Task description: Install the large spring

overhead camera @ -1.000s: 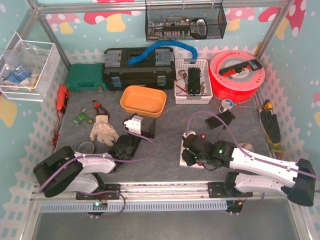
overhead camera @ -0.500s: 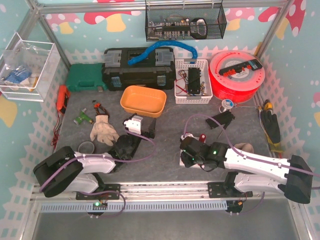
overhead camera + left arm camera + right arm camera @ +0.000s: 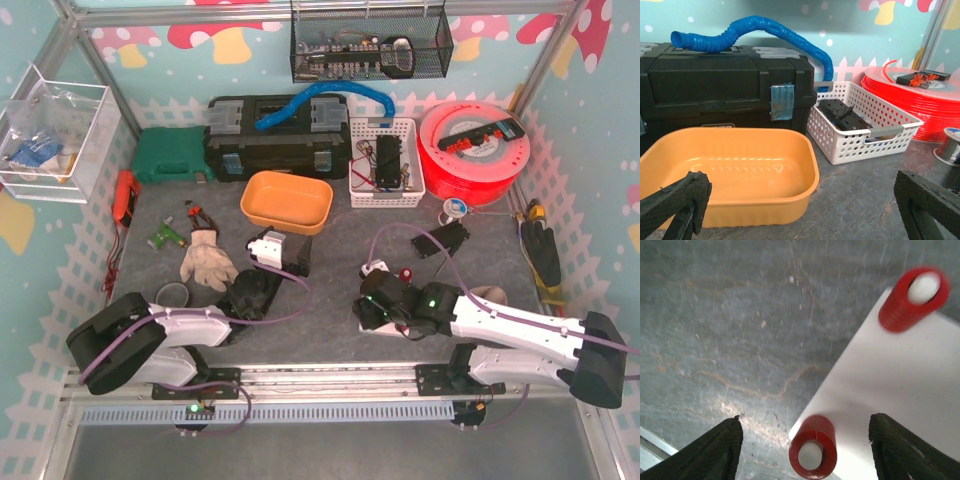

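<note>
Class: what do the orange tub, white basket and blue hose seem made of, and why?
Orange tub: likely moulded plastic, glossy, soft highlights. White basket: probably rigid plastic, matte, evenly perforated walls. Blue hose: apparently flexible plastic or rubber; ribbed, bent in curves.

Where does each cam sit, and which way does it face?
Top external: above and behind the bases, looking down on the table; left arm and right arm show.
Left wrist: low, facing the back across the orange tray to the black toolbox; left fingers at the bottom corners.
Right wrist: straight down on the white plate and two red springs; right fingers at the bottom.
Shared: top and left wrist both show the tray.
</note>
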`<action>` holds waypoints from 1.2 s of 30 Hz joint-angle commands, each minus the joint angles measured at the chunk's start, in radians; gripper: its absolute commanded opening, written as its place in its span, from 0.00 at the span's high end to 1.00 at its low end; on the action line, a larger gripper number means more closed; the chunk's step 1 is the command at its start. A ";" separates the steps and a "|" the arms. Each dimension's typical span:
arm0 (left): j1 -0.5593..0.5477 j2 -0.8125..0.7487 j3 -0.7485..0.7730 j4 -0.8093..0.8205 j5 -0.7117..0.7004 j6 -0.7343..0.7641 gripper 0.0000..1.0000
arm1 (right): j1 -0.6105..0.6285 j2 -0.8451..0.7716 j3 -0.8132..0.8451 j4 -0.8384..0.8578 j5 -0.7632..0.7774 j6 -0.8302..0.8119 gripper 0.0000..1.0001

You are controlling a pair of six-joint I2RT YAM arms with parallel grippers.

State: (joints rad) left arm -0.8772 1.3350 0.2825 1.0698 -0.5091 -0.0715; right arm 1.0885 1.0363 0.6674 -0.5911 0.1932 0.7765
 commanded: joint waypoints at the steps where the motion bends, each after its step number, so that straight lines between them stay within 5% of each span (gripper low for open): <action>1: 0.004 -0.024 0.013 -0.017 0.003 0.012 0.01 | 0.007 -0.042 0.105 0.000 0.179 -0.011 0.24; 5: -0.001 -0.056 0.027 -0.046 0.018 0.044 0.01 | 0.005 -0.050 0.182 0.096 0.390 -0.073 0.02; 9: -0.002 -0.089 0.078 -0.107 0.001 0.093 0.01 | -0.012 -0.071 0.137 0.375 0.655 -0.248 0.01; 12: 0.007 -0.095 0.114 -0.143 -0.003 0.145 0.01 | -0.068 -0.070 0.054 0.719 0.750 -0.529 0.01; 14: 0.023 -0.088 0.130 -0.124 -0.035 0.182 0.01 | -0.151 -0.053 0.035 0.857 0.716 -0.633 0.01; 25: 0.345 -0.069 0.132 -0.266 0.038 0.125 0.01 | -0.649 -0.008 -0.103 1.042 0.522 -0.804 0.01; 36: 0.632 -0.068 0.009 -0.190 0.240 0.087 0.01 | -0.949 0.037 -0.369 1.349 0.296 -0.714 0.01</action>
State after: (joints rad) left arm -0.2901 1.2560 0.3183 0.8398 -0.3714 0.0368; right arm 0.1822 1.0245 0.3424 0.5610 0.5892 0.0345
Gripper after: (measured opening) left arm 0.991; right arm 0.987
